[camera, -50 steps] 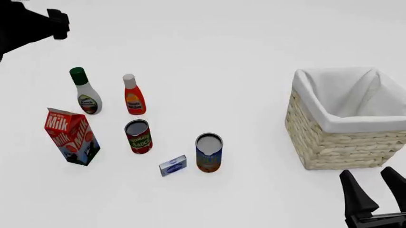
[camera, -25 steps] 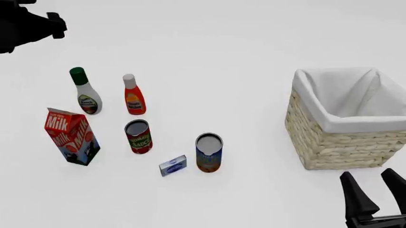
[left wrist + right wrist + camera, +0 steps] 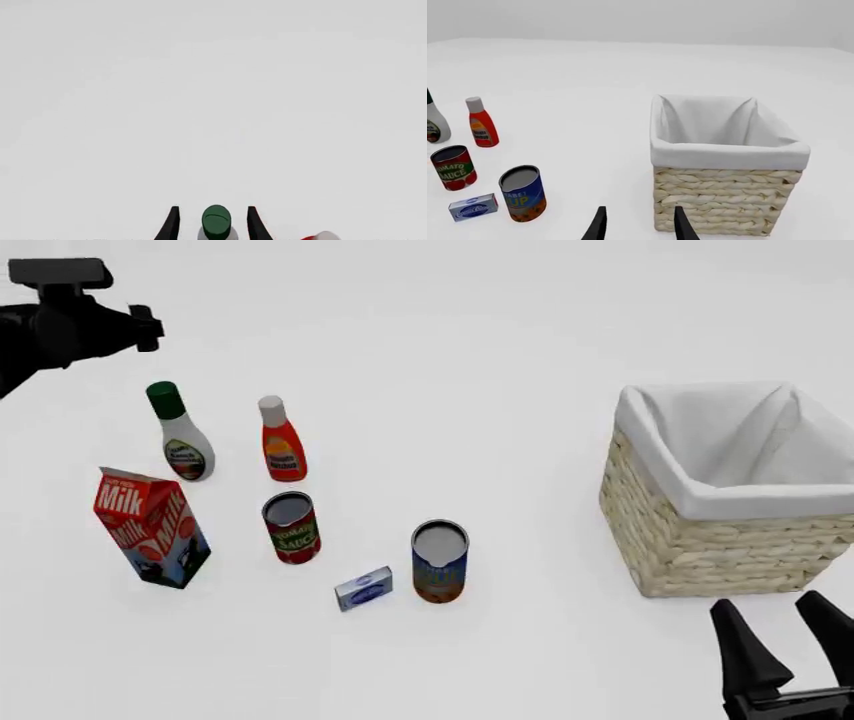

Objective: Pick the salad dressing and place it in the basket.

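salad dressing [image 3: 216, 222] between left jaws

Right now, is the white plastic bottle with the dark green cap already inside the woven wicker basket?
No, the salad dressing stands on the table beside the red bottle, far from the basket.

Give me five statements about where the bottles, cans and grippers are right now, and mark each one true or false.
1. The salad dressing stands upright on the table, held by nothing. True.
2. The basket already holds the red bottle. False: the red bottle stands on the table just right of the salad dressing, and only white lining shows in the basket.
3. In the left wrist view, the green cap shows between the open fingertips of the left gripper. True.
4. The right gripper is shut on a can. False: it is open, holds nothing, and sits near the basket.
5. The milk carton lies flat beside the basket. False: it stands upright on the far left, in front of the salad dressing.
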You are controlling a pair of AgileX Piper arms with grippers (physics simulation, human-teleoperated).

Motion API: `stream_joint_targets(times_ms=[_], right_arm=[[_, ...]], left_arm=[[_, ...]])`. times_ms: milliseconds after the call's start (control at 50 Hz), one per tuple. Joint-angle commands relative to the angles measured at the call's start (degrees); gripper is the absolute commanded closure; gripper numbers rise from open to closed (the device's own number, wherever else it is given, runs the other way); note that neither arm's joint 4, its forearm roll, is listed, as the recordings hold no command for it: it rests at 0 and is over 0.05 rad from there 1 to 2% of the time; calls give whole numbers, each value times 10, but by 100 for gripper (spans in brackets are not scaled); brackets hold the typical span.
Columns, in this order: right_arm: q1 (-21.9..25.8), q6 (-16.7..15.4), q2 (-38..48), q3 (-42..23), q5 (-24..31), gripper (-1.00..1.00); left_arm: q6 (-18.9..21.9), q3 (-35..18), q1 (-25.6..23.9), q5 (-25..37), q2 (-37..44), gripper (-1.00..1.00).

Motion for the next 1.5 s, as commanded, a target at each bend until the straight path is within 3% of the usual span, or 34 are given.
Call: stream_joint_targets(times_ms=[20,1500], right_arm=[[3,-2,5,0,-4,-100],[-1,4,-28,0,36,-100]], left_arm=[[1,-13,0,3,36,-100],[-13,9,-9,-36,135,-100]])
